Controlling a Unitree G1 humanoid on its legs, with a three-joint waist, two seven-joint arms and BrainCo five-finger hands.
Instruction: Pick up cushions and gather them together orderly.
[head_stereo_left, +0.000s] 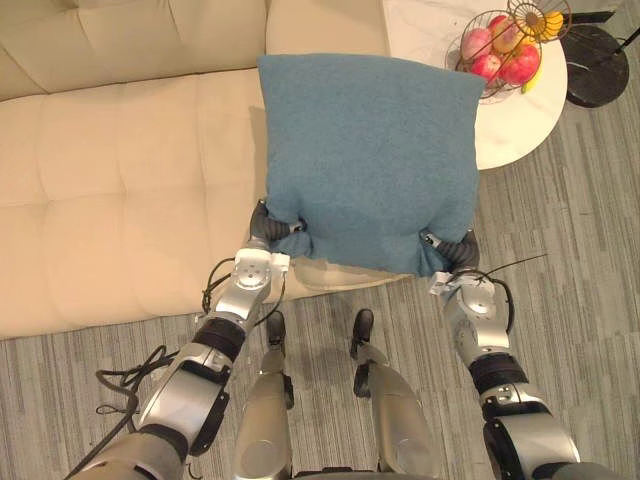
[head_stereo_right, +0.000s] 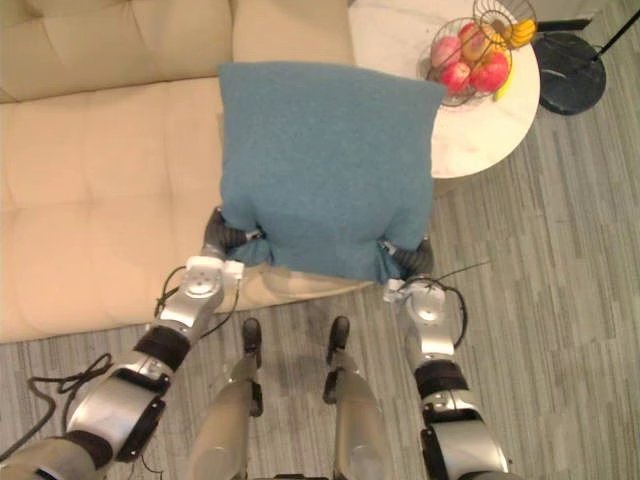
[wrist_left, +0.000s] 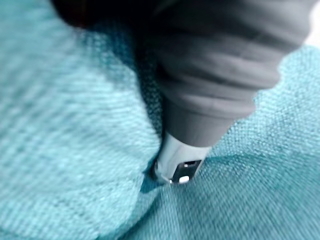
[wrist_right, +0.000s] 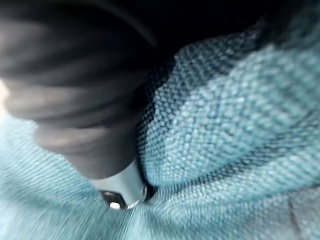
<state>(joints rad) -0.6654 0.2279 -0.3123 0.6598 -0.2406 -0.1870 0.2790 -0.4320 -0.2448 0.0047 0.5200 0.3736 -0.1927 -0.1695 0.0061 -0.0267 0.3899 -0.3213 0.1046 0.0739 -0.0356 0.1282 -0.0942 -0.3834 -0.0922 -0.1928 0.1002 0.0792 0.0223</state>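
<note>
Over the front edge of the cream sofa (head_stereo_left: 120, 180), the left hand (head_stereo_left: 272, 228) pinches the near left corner of a teal cushion (head_stereo_left: 365, 150). The woven cloth puckers where the hand digs in. The right hand (head_stereo_left: 455, 250) pinches the near right corner the same way, so the cushion hangs between them, spread flat and tilted away above the right end of the seat.

By my reading, the pick-up of this cushion is done; carrying it to its place and setting it down squarely is still left. A pale fold (head_stereo_left: 340, 275) just under the cushion's near edge may be another cushion or only the seat's corner, I cannot tell which.

The sofa is tufted, with a deep seat that runs off to the left. Just right of it stands a round white table (head_stereo_left: 515, 130) bearing a wire fruit basket (head_stereo_left: 482, 92) of apples and a banana. Beyond is a black round base (head_stereo_left: 598, 65) on grey striped flooring (head_stereo_left: 580, 250).
</note>
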